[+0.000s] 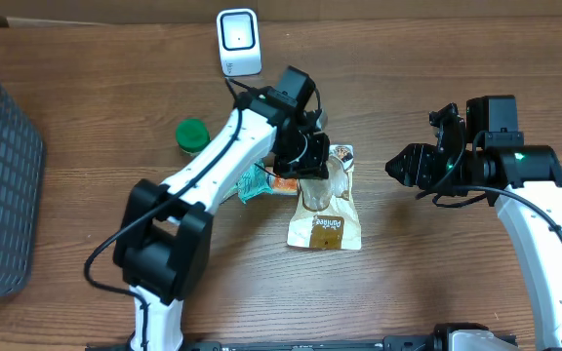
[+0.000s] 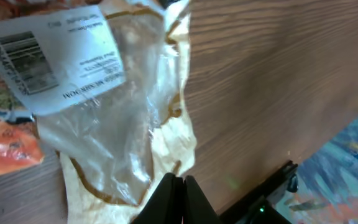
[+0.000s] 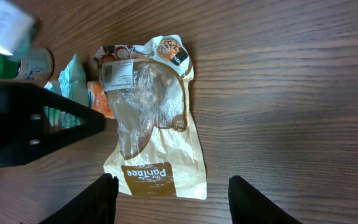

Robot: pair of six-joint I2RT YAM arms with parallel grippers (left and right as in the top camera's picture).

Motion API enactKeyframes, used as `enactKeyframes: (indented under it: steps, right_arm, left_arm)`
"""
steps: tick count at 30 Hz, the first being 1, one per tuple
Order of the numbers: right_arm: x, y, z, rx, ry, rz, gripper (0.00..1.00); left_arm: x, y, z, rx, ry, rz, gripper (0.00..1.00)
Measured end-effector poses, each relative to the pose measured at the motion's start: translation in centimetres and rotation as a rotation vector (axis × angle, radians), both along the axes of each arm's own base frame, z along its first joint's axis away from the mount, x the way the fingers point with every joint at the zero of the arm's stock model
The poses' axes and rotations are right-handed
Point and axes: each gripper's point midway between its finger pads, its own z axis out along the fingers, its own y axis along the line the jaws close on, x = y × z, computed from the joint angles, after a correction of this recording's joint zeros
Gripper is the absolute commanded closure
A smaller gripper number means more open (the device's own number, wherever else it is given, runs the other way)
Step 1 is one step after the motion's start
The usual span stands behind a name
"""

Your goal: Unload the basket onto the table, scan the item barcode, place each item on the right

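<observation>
Left end effector [image 2: 174,190]: tips together at the pouch's edge; I cannot tell whether a fold is pinched.
Right end effector [image 3: 171,186]: fingers apart, empty, above the table to the right of the pouch.
Item: tan paper pouch with a clear plastic window [image 1: 325,200], lying flat on the wooden surface [image 1: 437,283], below the white box scanner [image 1: 238,41].
Barcode: on the white label [image 2: 30,56] at the window end.
Handling: I judge it light, limp and crinkly, with slick film. I should grip the paper border, clear of the label.
</observation>
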Motion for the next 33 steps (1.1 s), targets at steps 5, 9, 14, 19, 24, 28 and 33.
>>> enactKeyframes:
  steps: [5,9,14,19,24,28,33]
  right_arm:
    - [0.0,0.0,0.0,0.000,0.000,0.000,0.44]
    - [0.0,0.0,0.0,0.000,0.000,0.000,0.45]
    - [0.0,0.0,0.0,0.000,-0.002,0.000,0.44]
    - [0.0,0.0,0.0,0.000,-0.002,0.000,0.44]
    - [0.2,0.0,-0.8,0.004,0.032,-0.014,0.45]
    - [0.6,0.0,-3.0,0.009,0.108,-0.018,0.44]
    - [1.1,1.0,-5.9,0.062,0.195,0.021,0.33]
  left_arm:
    - [-0.8,0.5,-3.1,0.063,0.092,0.015,0.96]
    - [-1.6,1.5,-5.6,0.140,0.156,0.021,0.96]
    - [-1.5,1.9,-6.1,0.168,0.152,0.023,0.96]
    - [-1.3,2.3,-6.4,0.192,0.136,0.027,0.96]
    - [-1.8,2.3,-7.2,0.204,0.138,0.022,0.96]
    - [-2.4,2.7,-8.0,0.216,0.160,0.031,0.96]
    - [-2.8,2.9,-8.5,0.222,0.173,0.036,0.96]
